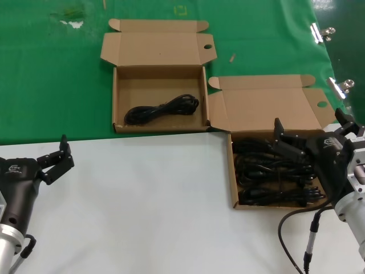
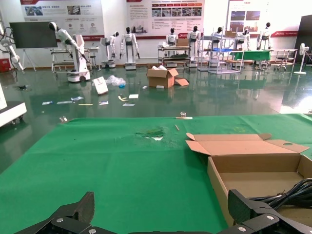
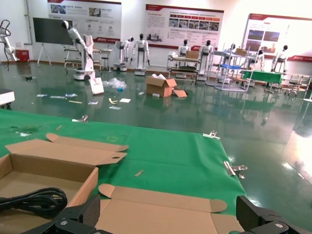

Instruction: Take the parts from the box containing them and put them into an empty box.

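The right tool (image 1: 311,134) hangs with its fingers spread wide and nothing between them, right over the far right part of the full box (image 1: 235,188), the nearer of the two cartons, on the right of the worktop (image 1: 142,205). Below it lie the packed power cords (image 1: 274,180), stacked in bundles whose long axes run left to right across the box, so the fingers would have to close across that axis, from far side to near side. This arm is plainly the closer one to the cords.

The target box (image 1: 117,103) sits further away and to the left, on the green cloth (image 1: 57,85), lid folded back, already holding one cord (image 1: 162,108) lying left to right.

The left tool (image 1: 57,160) waits, also open, at the near left edge, well apart from both boxes.
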Available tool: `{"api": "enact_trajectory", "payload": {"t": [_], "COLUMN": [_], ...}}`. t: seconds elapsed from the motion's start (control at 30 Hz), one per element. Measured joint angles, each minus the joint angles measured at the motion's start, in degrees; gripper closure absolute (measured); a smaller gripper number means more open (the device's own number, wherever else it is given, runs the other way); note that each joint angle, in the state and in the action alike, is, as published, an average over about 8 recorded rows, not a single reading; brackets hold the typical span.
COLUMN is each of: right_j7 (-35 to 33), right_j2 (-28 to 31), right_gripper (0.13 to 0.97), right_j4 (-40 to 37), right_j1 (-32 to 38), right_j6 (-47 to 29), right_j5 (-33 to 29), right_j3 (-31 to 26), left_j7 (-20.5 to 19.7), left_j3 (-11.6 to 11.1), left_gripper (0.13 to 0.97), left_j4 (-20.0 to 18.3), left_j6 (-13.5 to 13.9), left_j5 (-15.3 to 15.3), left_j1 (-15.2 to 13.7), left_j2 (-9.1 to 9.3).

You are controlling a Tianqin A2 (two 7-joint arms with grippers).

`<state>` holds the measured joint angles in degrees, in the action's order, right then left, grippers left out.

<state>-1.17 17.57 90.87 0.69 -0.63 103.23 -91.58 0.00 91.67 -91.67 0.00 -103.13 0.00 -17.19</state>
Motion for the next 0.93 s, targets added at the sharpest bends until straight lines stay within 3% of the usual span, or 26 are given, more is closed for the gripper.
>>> {"api": "enact_trajectory", "payload": {"t": [0.93], "right_j7": [0.0], "right_j2": [0.0], "right_gripper": [0.129], "right_j4": [0.0], "right_j1": [0.0], "right_j6": [0.0], "right_j5": [0.0], "right_j3": [0.0], "left_j7": [0.0], "left_j3": [0.0], "left_gripper": [0.132], "left_j4": [0.0], "left_j6": [0.0], "left_j5": [0.0], "left_j1": [0.0], "left_j2": [0.00]}}
